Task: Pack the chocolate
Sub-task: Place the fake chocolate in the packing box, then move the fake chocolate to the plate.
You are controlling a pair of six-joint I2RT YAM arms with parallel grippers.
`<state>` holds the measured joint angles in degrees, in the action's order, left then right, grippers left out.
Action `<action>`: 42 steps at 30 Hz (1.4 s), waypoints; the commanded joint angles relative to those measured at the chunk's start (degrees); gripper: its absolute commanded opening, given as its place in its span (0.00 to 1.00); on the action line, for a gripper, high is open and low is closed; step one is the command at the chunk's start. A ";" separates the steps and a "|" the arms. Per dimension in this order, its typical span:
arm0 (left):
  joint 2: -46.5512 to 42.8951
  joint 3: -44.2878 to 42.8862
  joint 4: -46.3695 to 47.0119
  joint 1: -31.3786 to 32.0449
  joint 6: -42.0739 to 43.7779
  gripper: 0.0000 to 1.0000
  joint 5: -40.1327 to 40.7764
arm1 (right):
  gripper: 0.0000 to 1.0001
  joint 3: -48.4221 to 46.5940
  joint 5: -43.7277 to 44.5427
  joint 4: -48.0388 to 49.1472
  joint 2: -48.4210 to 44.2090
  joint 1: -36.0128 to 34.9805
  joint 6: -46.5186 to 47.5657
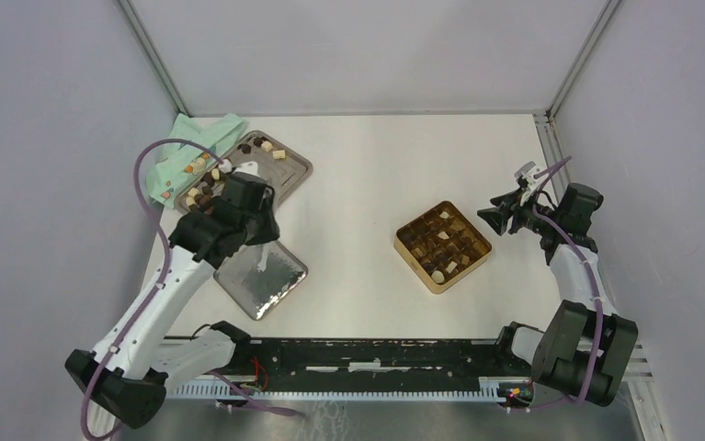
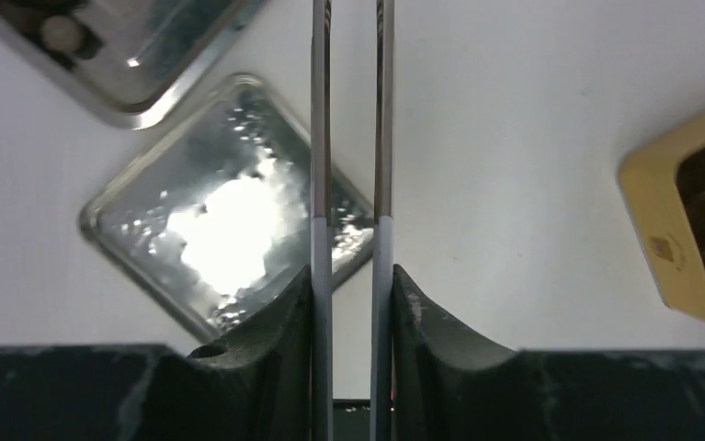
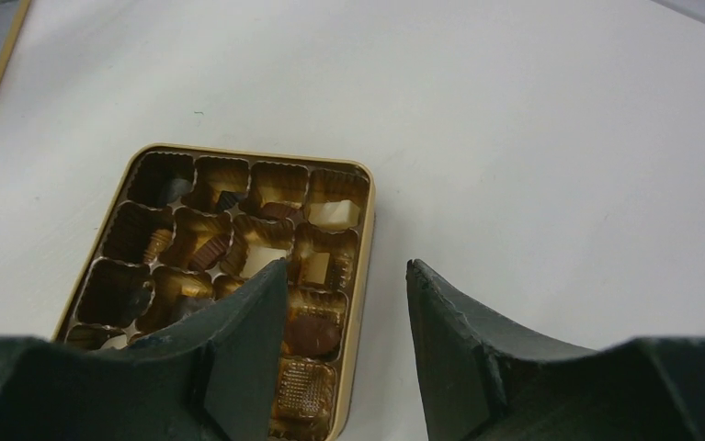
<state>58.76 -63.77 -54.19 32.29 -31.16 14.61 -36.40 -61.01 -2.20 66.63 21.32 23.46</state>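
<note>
White table [image 1: 358, 165], grey walls [image 1: 358, 46] (2 steel trays [image 1: 279, 276] at left); left claw [image 2: 352, 55] narrowly parted, right claw [image 3: 346, 266] wide, left holding metal tongs, right empty

Table [image 1: 358, 184] open between empty tray [image 1: 278, 287] and gold tin [image 1: 443, 246]; loaded tray [image 1: 299, 171], bag [image 1: 197, 138] block far-left corner.

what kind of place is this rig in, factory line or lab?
Most likely a lab bench cell, not a production line: a white table boxed in by plain grey panels on aluminium framing, with only a gold tin, two metal trays and loose chocolate laid out.
</note>
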 commanded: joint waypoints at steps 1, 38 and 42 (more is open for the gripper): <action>0.91 -0.43 -4.88 -12.10 5.95 0.37 0.05 | 0.56 -0.41 -0.68 1.77 -0.84 -2.40 -0.92; 16.29 4.68 12.11 -44.20 12.86 0.45 -9.26 | 0.56 -1.21 -0.06 -0.10 -0.59 -7.43 0.88; 17.25 5.24 12.27 -44.33 13.03 0.44 -11.72 | 0.56 -1.26 -0.07 -0.12 -0.62 -7.43 0.88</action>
<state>75.70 -58.65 -44.82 -11.66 -19.92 5.82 -36.40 -60.77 -2.68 66.63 14.24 23.86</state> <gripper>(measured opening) 0.449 0.563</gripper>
